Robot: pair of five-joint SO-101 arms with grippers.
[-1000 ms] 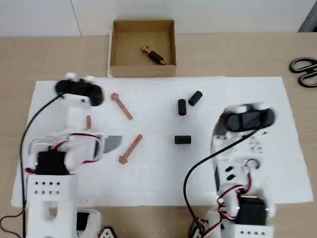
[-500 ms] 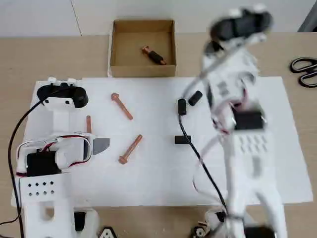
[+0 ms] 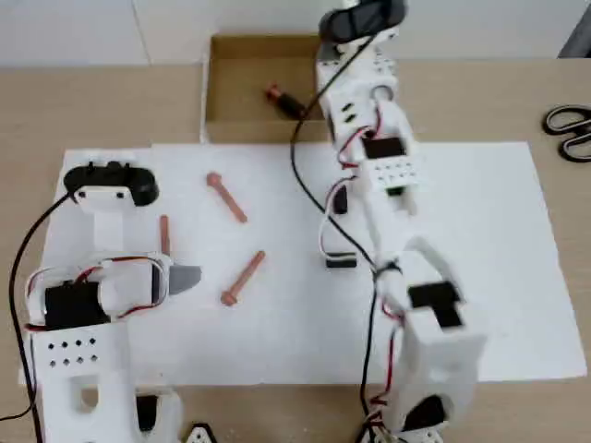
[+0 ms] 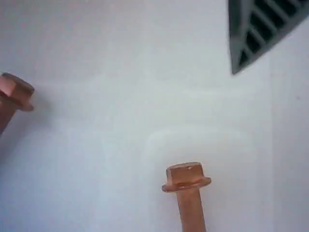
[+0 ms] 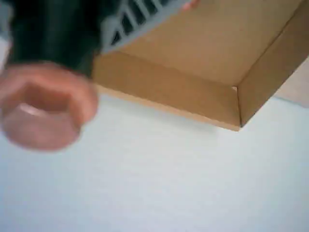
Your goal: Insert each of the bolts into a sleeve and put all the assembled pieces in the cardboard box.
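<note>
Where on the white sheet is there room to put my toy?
The widest bare patch is the sheet's right side, between the right arm and the scissors. The near strip between the arm bases is free too. The middle is crowded: three bolts and the sleeves. The right arm holds a sleeved bolt.

The open cardboard box (image 3: 238,101) holds one assembled piece (image 3: 284,100), a copper bolt in a black sleeve, lying aslant. A second sleeved bolt (image 5: 46,108) hangs just outside the box's right wall. Farther from the box, flat and apart, lie one bare bolt (image 3: 226,197), another bolt (image 3: 243,278), a third bolt (image 3: 164,231), one black sleeve (image 3: 339,199) and another sleeve (image 3: 340,261).
</note>
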